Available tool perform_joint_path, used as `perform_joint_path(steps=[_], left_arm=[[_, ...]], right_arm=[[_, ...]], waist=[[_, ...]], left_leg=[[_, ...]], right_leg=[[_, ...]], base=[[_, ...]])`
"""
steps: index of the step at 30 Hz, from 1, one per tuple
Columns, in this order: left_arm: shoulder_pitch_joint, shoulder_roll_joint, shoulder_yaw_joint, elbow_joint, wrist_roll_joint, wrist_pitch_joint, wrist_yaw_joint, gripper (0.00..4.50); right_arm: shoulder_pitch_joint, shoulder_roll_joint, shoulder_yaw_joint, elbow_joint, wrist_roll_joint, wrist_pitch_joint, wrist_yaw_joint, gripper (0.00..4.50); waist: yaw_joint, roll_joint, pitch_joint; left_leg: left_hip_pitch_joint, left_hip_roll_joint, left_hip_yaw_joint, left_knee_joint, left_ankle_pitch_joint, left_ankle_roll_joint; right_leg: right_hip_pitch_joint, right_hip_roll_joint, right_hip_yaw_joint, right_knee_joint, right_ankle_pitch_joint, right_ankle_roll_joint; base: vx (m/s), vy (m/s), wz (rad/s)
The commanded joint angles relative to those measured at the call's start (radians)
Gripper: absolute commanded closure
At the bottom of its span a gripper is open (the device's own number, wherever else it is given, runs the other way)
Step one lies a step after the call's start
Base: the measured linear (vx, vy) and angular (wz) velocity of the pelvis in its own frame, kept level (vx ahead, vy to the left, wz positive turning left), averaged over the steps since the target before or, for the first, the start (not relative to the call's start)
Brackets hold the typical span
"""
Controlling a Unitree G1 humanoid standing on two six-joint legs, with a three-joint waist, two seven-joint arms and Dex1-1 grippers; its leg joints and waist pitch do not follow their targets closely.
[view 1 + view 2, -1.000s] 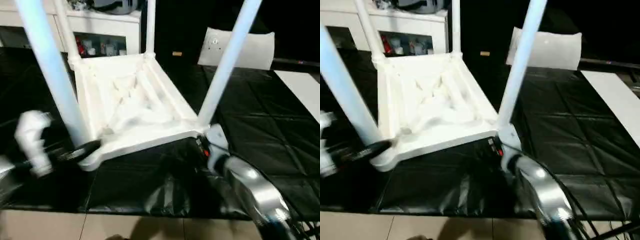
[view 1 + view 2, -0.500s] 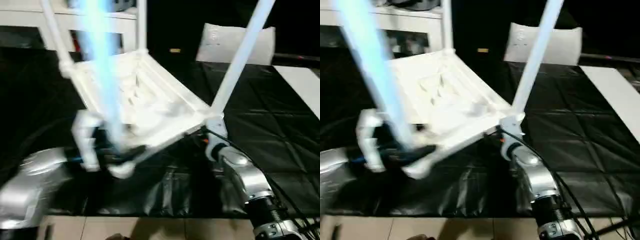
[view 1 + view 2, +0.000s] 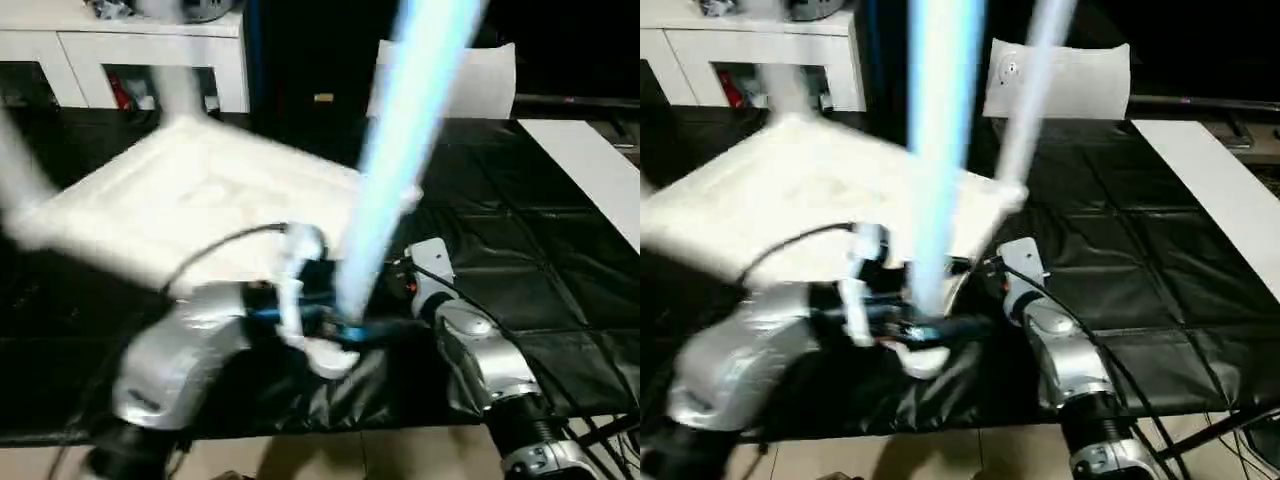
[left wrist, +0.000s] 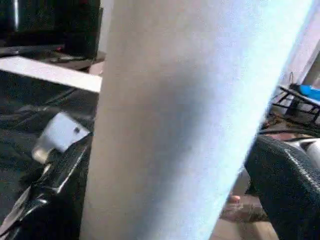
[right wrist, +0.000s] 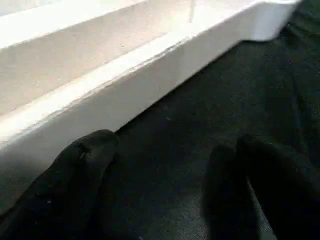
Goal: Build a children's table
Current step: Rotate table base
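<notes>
The white tabletop [image 3: 190, 210] hangs tilted and blurred over the black-covered surface, at left of centre. One long white leg [image 3: 400, 150] rises steeply from its near corner. My left gripper [image 3: 335, 325] is shut on the base of that leg, and in the left wrist view the leg [image 4: 190, 115] sits against a black finger pad [image 4: 287, 185]. Another leg [image 3: 1035, 80] stands behind it. My right gripper [image 5: 167, 200] is open just short of the tabletop's rim [image 5: 125, 85], with nothing between its fingers [image 5: 75, 180]. It sits beside the near corner [image 3: 400, 285].
A white cabinet [image 3: 130, 50] stands at the back left and a white flat bag [image 3: 480, 80] at the back centre. A white board [image 3: 590, 170] lies at the right. Black sheeting [image 3: 530, 260] covers the work surface, whose front edge meets tiled floor [image 3: 350, 455].
The table has swung and tipped toward the left. My left arm has moved in to the centre with the leg in its grip. My right gripper stays by the near corner.
</notes>
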Motion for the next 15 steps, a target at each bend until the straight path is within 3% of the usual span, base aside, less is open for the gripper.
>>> perform_joint_path(steps=[1,3,8,11,13,15], left_arm=[[-0.039,-0.029,-0.033,0.047,0.047,-0.057,0.031,0.03],[-0.039,-0.029,-0.033,0.047,0.047,-0.057,0.031,0.03],[-0.079,-0.008,0.001,0.135,0.149,-0.156,0.113,0.03],[-0.072,0.036,0.027,0.140,0.158,-0.159,0.106,0.03],[-0.059,0.070,0.030,0.146,0.159,-0.171,0.070,0.03],[-0.051,0.088,0.033,0.145,0.150,-0.168,0.046,0.03]], right_arm=[[-0.042,0.035,0.044,-0.007,0.013,-0.037,0.046,0.00],[-0.042,0.035,0.044,-0.007,0.013,-0.037,0.046,0.00],[-0.052,0.025,0.013,0.006,0.007,-0.041,0.020,0.00],[-0.043,0.001,-0.026,-0.003,0.012,-0.039,0.009,0.00],[-0.032,-0.012,-0.055,-0.024,0.027,-0.036,0.013,0.00],[-0.024,-0.019,-0.064,-0.040,0.038,-0.035,0.027,0.00]], waist=[[0.015,0.014,-0.053],[0.014,0.014,-0.052],[0.020,0.012,-0.053],[0.024,0.014,-0.056],[0.029,0.019,-0.055],[0.034,0.017,-0.053]], left_leg=[[0.027,0.055,-0.032,-0.067,-0.219,-0.039],[0.024,0.055,-0.034,-0.069,-0.226,-0.042],[0.026,0.056,-0.033,-0.068,-0.225,-0.042],[0.026,0.055,-0.032,-0.066,-0.193,-0.036],[0.029,0.055,-0.032,-0.067,-0.192,-0.033],[0.031,0.056,-0.030,-0.068,-0.207,-0.037]], right_leg=[[0.028,-0.072,0.041,-0.078,-0.029,-0.215],[0.031,-0.073,0.040,-0.077,-0.041,-0.214],[0.029,-0.074,0.042,-0.078,-0.048,-0.208],[0.030,-0.073,0.041,-0.072,0.011,-0.212],[0.028,-0.072,0.040,-0.071,0.012,-0.214],[0.026,-0.072,0.040,-0.073,-0.005,-0.215]], base=[[0.000,0.000,0.00],[0.000,0.000,0.00],[0.000,0.000,0.00],[0.000,0.000,0.00],[0.000,0.000,0.00],[0.000,0.000,0.00]])
